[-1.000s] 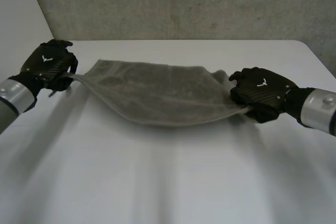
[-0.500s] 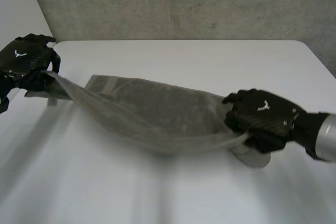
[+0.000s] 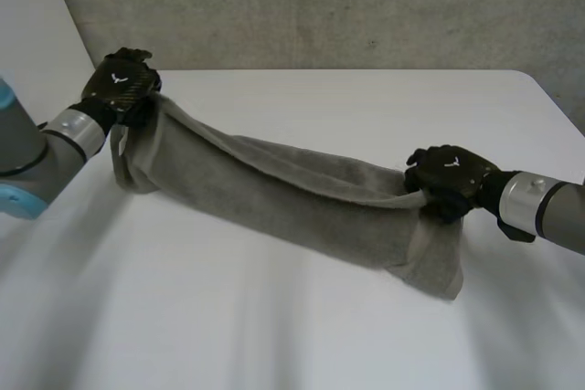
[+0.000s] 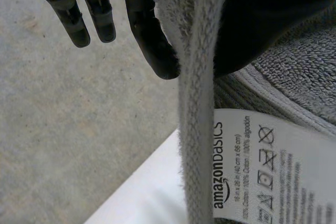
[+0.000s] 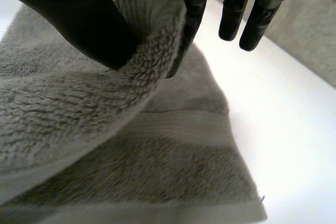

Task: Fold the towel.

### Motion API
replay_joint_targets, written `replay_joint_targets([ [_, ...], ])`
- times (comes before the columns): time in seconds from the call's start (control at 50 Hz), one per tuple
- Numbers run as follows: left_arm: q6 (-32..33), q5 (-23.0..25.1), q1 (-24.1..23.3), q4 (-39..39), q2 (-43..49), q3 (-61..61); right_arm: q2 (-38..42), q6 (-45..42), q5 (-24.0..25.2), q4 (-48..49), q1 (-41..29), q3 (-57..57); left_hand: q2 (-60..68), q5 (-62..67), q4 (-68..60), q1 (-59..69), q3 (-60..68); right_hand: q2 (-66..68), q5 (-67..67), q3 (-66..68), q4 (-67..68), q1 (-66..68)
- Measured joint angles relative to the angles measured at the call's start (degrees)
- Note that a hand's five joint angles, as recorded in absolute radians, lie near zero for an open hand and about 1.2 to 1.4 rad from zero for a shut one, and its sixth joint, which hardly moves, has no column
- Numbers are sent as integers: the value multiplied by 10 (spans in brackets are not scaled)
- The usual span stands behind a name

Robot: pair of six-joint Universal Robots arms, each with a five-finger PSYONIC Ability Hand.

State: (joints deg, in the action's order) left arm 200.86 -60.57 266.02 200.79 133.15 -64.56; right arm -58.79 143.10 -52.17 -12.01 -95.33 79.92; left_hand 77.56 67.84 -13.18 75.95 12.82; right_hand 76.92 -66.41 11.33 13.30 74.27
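A moment ago the towel (image 3: 302,191) bellied open; now it sags as a doubled band across the desk (image 3: 274,326), the left robot hand (image 3: 122,87) and right robot hand (image 3: 450,175) each pinching an end, so the first fold looks formed.

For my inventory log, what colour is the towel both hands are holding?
Plain grey towel, no pattern; shows best in the head view.

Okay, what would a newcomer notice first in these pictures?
A grey towel hangs as a long bunched band over the white table. The left hand pinches one end near the table's far left corner, the right hand the other at the right side. In the left wrist view, a white care label sits beside the pinched hem.
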Motion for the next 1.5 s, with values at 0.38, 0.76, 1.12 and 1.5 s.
replay_joint_targets([
  [0.38,6,-6,-21,55,83,51,29,100,-57,126,-30,-10,0,0,0,0,0,0,0,0,0,0],
  [0.76,5,-29,-30,100,120,74,53,97,-111,151,-22,-14,-131,-132,0,-118,0,-122,120,0,0,-106],
  [1.12,5,-54,-49,111,98,40,46,173,-169,186,-21,11,-637,-646,0,-592,0,-720,627,0,0,-686],
  [1.5,1,-89,-49,105,33,-8,17,197,-176,269,-28,53,-637,-646,0,-592,0,-644,625,0,0,-616],
])
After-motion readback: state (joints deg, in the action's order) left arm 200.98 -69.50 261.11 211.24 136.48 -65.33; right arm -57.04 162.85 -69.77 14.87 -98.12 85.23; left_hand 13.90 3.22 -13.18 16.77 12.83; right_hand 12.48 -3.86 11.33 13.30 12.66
